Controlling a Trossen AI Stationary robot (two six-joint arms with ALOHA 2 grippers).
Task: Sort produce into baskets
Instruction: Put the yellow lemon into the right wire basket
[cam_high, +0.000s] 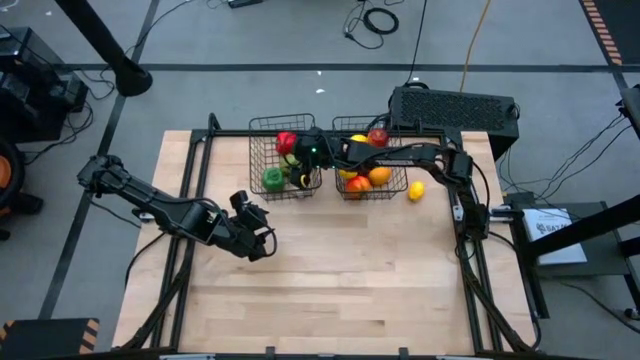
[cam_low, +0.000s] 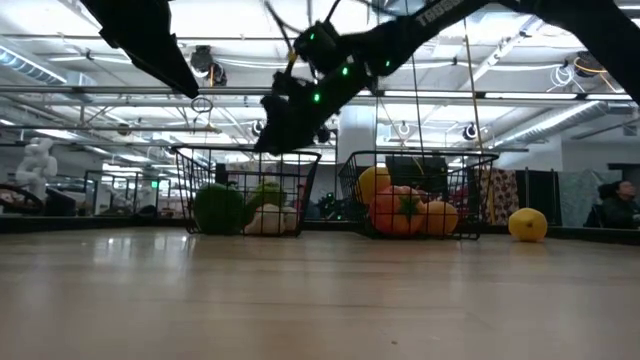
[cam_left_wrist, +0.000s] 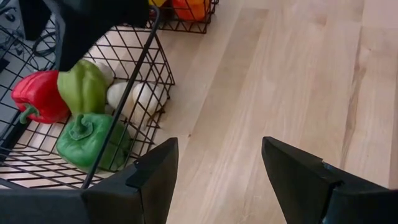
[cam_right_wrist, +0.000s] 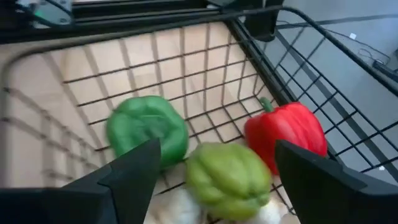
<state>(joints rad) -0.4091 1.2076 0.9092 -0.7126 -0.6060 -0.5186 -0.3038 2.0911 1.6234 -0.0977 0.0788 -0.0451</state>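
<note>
Nearest the overhead camera, I see the left gripper (cam_high: 258, 243) hovering over bare table (cam_high: 340, 290), at roughly 7 o'clock from the two baskets. Its fingers (cam_left_wrist: 155, 180) stand wide apart with nothing between them; only wood shows in the gap in its wrist view.

I see the right arm reaching across from the 3 o'clock side of the table, with the right gripper (cam_high: 305, 160) positioned over the left basket (cam_high: 262, 175). Its fingers (cam_right_wrist: 134, 165) are spread wide and empty, poised above the basket's contents without touching them.

Contents of the left basket, as I read them:
- one dark green pepper (cam_right_wrist: 146, 130) on the basket floor;
- one lighter green pepper (cam_right_wrist: 227, 177) just beside it, directly below the open right gripper;
- one red pepper (cam_right_wrist: 286, 137) toward the basket wall, touching the lighter green one;
- whitish bulbs (cam_left_wrist: 134, 96) against the mesh on the table-centre side.

Contents of the right basket (cam_high: 395, 190), which stands just beside the left one at its 3 o'clock:
- orange and red pieces (cam_high: 365, 180) piled together;
- a yellow piece (cam_low: 372, 182) behind them;
- a red apple (cam_high: 378, 137) at the 12 o'clock edge.

One lemon (cam_high: 416, 190) lies on the table outside, just at 3 o'clock of the right basket.
</note>
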